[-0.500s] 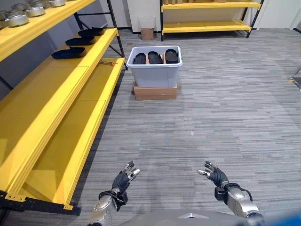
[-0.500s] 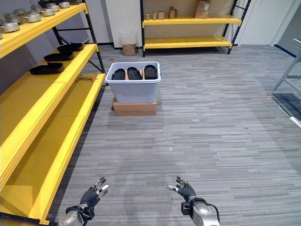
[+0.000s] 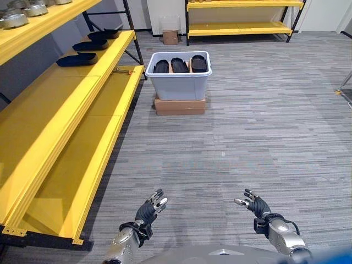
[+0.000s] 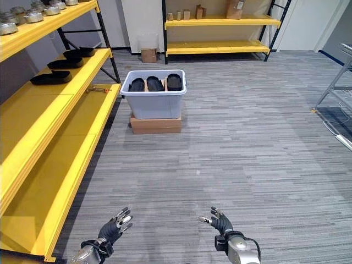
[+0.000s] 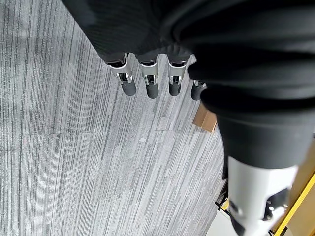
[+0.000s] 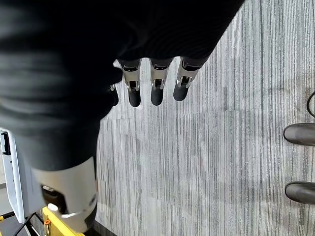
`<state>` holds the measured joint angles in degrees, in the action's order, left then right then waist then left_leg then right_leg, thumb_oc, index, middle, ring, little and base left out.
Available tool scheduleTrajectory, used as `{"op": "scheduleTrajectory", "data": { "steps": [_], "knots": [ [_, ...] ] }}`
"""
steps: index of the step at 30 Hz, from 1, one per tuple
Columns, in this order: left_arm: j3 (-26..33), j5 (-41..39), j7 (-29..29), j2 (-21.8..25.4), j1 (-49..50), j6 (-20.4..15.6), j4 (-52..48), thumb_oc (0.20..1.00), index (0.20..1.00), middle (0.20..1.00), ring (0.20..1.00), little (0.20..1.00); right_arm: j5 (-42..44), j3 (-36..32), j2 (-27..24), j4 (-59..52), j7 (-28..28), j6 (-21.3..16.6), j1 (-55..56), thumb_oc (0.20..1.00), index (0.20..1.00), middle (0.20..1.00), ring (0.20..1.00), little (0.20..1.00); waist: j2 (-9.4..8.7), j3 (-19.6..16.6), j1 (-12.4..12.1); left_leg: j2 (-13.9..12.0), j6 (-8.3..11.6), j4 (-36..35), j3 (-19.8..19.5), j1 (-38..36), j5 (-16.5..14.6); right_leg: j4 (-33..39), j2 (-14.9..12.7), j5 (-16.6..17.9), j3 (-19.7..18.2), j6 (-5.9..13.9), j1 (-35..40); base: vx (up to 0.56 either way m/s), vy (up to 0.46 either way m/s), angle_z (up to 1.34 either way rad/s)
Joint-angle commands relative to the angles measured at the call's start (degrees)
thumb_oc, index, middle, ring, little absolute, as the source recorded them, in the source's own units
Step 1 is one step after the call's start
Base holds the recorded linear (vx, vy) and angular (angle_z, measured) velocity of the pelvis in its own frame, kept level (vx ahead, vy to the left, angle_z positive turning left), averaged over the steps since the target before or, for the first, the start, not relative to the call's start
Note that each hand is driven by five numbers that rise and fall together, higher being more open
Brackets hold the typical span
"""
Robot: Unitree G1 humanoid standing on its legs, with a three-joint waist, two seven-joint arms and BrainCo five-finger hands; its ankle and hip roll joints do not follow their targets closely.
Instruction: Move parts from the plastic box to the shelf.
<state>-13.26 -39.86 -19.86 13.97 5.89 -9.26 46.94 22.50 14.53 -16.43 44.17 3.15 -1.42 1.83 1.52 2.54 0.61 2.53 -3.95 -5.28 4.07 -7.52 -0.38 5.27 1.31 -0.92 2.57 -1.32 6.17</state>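
A pale grey plastic box (image 3: 178, 82) stands on a flat cardboard box (image 3: 180, 105) on the carpet, well ahead of me. Three black parts (image 3: 179, 65) lie side by side in it. The long yellow shelf (image 3: 66, 126) runs along my left, and three black parts (image 3: 77, 59) lie on its middle level near the far end. My left hand (image 3: 148, 210) and right hand (image 3: 257, 207) hover well above the floor close to me, far from the box. Both are open and empty, with fingers (image 5: 150, 81) straight over bare carpet in the wrist views, as are the right fingers (image 6: 156, 86).
Several metal parts (image 3: 14, 19) sit on the shelf's top level. A small orange-handled tool (image 3: 125, 70) lies on its lowest level beside the box. A second yellow shelf (image 3: 242, 27) and a small cardboard box (image 3: 171, 37) stand at the back wall. A metal rack leg (image 4: 330, 93) is at right.
The whole picture has shifted slightly, so the camera has moved. Both hands stay open and in about the same place.
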Motion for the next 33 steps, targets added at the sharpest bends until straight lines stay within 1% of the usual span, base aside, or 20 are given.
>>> {"op": "scheduleTrajectory", "data": {
  "steps": [1, 4, 5, 12, 15, 18, 24, 25, 26, 27, 28, 29, 31, 32, 33],
  "knots": [
    [2.02, -2.95, 0.15, -1.08, -2.33, -2.17, 0.91, 1.0, 1.0, 1.0, 1.0, 1.0, 2.59, 0.69, 0.22, -2.08, -0.37, -1.29, -2.22, 1.0, 1.0, 1.0, 1.0, 1.0, -2.54, -2.2, 0.23, 0.41, 0.61, 0.28, -1.5, 2.02, 0.15, -0.91, -2.12, 3.44, 0.43, 2.97, -0.31, 0.0, 0.0, 0.0],
    [2.11, -1.55, 1.33, -1.04, -2.64, -2.45, 0.09, 1.0, 1.0, 1.0, 1.0, 1.0, 3.5, 0.37, 0.47, -2.59, -0.62, -1.49, -2.04, 1.0, 1.0, 1.0, 1.0, 1.0, -2.57, -2.15, 0.23, 0.56, 0.48, 0.28, -1.6, 1.96, 0.18, -1.22, -2.19, 3.35, 0.42, 2.99, -0.32, 0.0, 0.031, 0.0],
    [2.04, -1.05, 2.09, -0.99, -2.79, -1.96, 0.03, 1.0, 1.0, 1.0, 1.0, 1.0, 3.64, 0.05, 0.42, -2.61, -0.56, -1.56, -2.02, 1.0, 1.0, 1.0, 1.0, 1.0, -2.55, -2.18, 0.27, 0.63, 0.4, 0.28, -1.58, 1.9, 0.14, -1.28, -2.22, 3.32, 0.42, 2.99, -0.3, 0.01, 0.04, -0.01],
    [2.38, -1.2, 2.67, -0.87, -3.21, -1.7, 0.57, 1.0, 1.0, 1.0, 1.0, 1.0, 4.21, -0.32, 0.35, -2.75, -1.07, -1.52, -1.95, 1.0, 1.0, 1.0, 1.0, 1.0, -2.51, -1.98, 0.36, 0.84, 0.13, 0.28, -1.66, 1.75, 0.16, -2.13, -2.31, 2.93, 0.37, 2.91, -0.39, 0.0, 0.03, 0.0],
    [2.21, 1.47, 2.94, -0.57, -3.08, -3.06, 0.6, 1.0, 1.0, 1.0, 1.0, 1.0, 4.11, -0.91, 0.35, -3.17, -0.66, -1.54, -1.98, 1.0, 1.0, 1.0, 1.0, 1.0, -2.4, -1.68, 0.41, 1.16, -0.26, 0.28, -1.7, 1.45, -0.07, -3.05, -2.59, 2.52, 0.39, 2.99, -0.41, 0.01, 0.107, 0.0],
    [1.86, 3.54, 3.91, 0.04, -2.84, -3.22, -0.59, 1.0, 1.0, 1.0, 1.0, 1.0, 4.01, -0.9, 0.32, -4.85, -0.84, -1.16, -1.64, 1.0, 1.0, 1.0, 1.0, 1.0, -2.32, -1.71, 0.37, 1.41, -0.52, 0.28, -1.74, 1.45, -0.09, -3.79, -2.73, 2.19, 0.57, 3.02, -0.6, 0.01, 0.088, 0.0],
    [2.22, 4.32, 4.51, 0.74, -2.94, -2.48, -0.82, 1.0, 1.0, 1.0, 1.0, 1.0, 4.24, -1.1, 0.05, -6.88, -0.84, -1.25, -1.92, 1.0, 1.0, 1.0, 1.0, 1.0, -1.99, -1.17, 0.26, 1.81, -1.24, 0.28, -1.35, 1.44, 0.19, -7.81, -3.09, 0.75, 1.77, 2.99, -1.95, 0.0, 0.103, -0.01],
    [2.29, 4.8, 4.47, 0.92, -2.98, -2.29, -0.91, 1.0, 1.0, 1.0, 1.0, 1.0, 4.05, -1.21, 0.07, -7.13, -0.73, -1.31, -2.05, 1.0, 1.0, 1.0, 1.0, 1.0, -1.88, -0.94, 0.24, 1.83, -1.37, 0.28, -1.17, 1.43, 0.28, -8.99, -3.12, 0.36, 2.1, 2.98, -2.38, -0.02, 0.186, -0.04],
    [2.02, 7.94, 3.75, 1.59, -3.13, -4.33, -0.62, 1.0, 1.0, 1.0, 1.0, 1.0, 3.89, -1.25, 0.1, -7.86, -0.91, -1.31, -2.57, 1.0, 1.0, 1.0, 1.0, 1.0, -1.82, -0.28, 0.27, 2.14, -1.84, 0.48, -0.8, 1.57, 0.51, -12.66, -3.28, 0.5, 2.63, 3.23, -3.99, -0.04, 0.249, -0.1],
    [1.5, 7.58, 2.79, 2.23, -3.08, -4.27, -2.5, 1.0, 1.0, 1.0, 1.0, 1.0, 3.91, -1.56, -0.16, -9.34, -0.97, -1.01, -2.46, 1.0, 1.0, 1.0, 1.0, 1.0, -1.73, 0.54, 0.3, 2.48, -2.35, 1.08, -0.63, 1.96, 0.45, -17.09, -3.57, 1.25, 3.32, 3.66, -5.84, -0.06, 0.285, -0.18],
    [1.07, 7.25, 2.65, 2.72, -2.82, -3.89, -4.47, 1.0, 1.0, 1.0, 1.0, 1.0, 3.89, -2.1, -0.35, -10.86, -1.17, -0.55, -2.14, 1.0, 1.0, 1.0, 1.0, 1.0, -1.7, 1.17, 0.29, 2.86, -2.75, 1.46, -0.55, 2.14, 0.41, -20.89, -4.1, 2.54, 4.03, 4.37, -7.57, -0.05, 0.261, -0.15],
    [0.79, 6.6, 2.78, 3.12, -2.55, -2.79, -6.03, 1.0, 1.0, 1.0, 1.0, 1.0, 3.88, -2.66, -0.51, -11.48, -1.24, -0.43, -2.05, 1.0, 1.0, 1.0, 1.0, 1.0, -1.34, 1.89, 0.07, 2.86, -2.86, 1.95, -0.16, 2.18, 0.38, -26.79, -5.0, 4.57, 5.74, 5.6, -10.11, -0.03, 0.202, -0.11],
    [0.59, 6.63, 2.99, 3.15, -2.16, -2.89, -6.38, 1.0, 1.0, 1.0, 1.0, 1.0, 3.75, -2.86, -0.52, -11.72, -1.65, -0.6, -2.12, 1.0, 1.0, 1.0, 1.0, 1.0, -1.03, 2.61, -0.41, 2.71, -2.66, 2.21, 0.61, 2.0, 0.43, -31.13, -5.96, 6.08, 7.71, 6.09, -12.02, 0.0, 0.134, -0.06],
    [0.54, 6.72, 3.1, 2.99, -1.9, -3.15, -6.27, 1.0, 1.0, 1.0, 1.0, 1.0, 3.75, -2.83, -0.5, -11.73, -1.83, -0.64, -2.34, 1.0, 1.0, 1.0, 1.0, 1.0, -1.1, 2.94, -0.63, 2.8, -2.52, 2.15, 0.84, 1.73, 0.31, -31.82, -6.09, 7.22, 8.48, 6.44, -13.06, 0.04, 0.074, -0.06],
    [0.52, 6.85, 3.31, 2.81, -1.81, -3.25, -6.03, 1.0, 1.0, 1.0, 1.0, 1.0, 3.76, -2.7, -0.5, -11.49, -1.76, -0.87, -2.65, 1.0, 1.0, 1.0, 1.0, 1.0, -1.34, 3.17, -0.63, 2.96, -2.35, 2.0, 0.96, 1.34, 0.08, -31.09, -5.66, 7.99, 8.83, 6.81, -14.15, 0.06, 0.024, -0.13]
  ]
}}
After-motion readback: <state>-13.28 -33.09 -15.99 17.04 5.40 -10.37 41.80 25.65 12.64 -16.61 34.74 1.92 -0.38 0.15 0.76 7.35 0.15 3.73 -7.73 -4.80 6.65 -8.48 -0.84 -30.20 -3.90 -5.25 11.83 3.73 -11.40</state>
